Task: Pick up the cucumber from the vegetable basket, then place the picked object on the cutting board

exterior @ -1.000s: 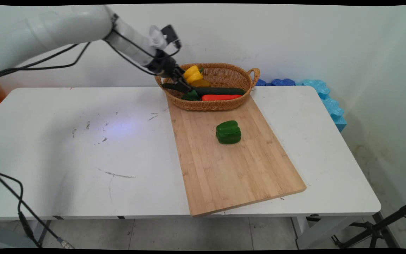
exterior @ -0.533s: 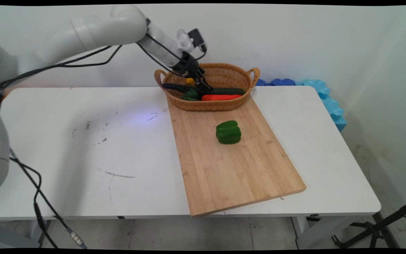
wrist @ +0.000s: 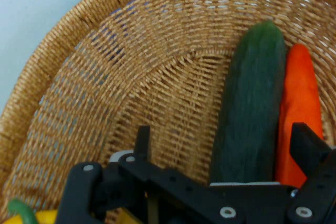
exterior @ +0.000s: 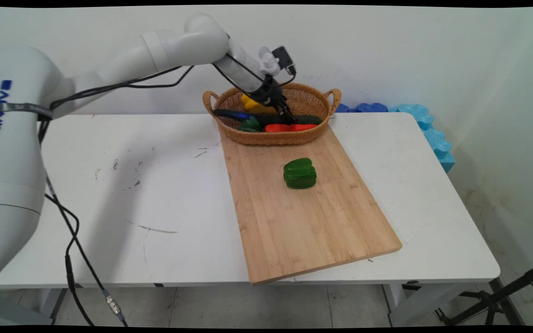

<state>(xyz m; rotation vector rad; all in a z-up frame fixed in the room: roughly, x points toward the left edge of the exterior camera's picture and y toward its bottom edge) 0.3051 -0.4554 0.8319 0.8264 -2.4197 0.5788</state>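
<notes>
An oval woven wicker basket with two loop handles sits at upper centre of the main view, on the far end of a pale bamboo cutting board. Inside lie a long dark green cucumber, smooth and matte, touching a glossy orange-red carrot-shaped vegetable; a yellow bell pepper and a small green vegetable lie at the basket's left end. The white arm slopes down from the upper left, its black gripper tilted into the basket just above the cucumber, jaws apart. A blocky green bell pepper stands mid-board. The white desk is scuffed; blue foam pieces line the white wall.
</notes>
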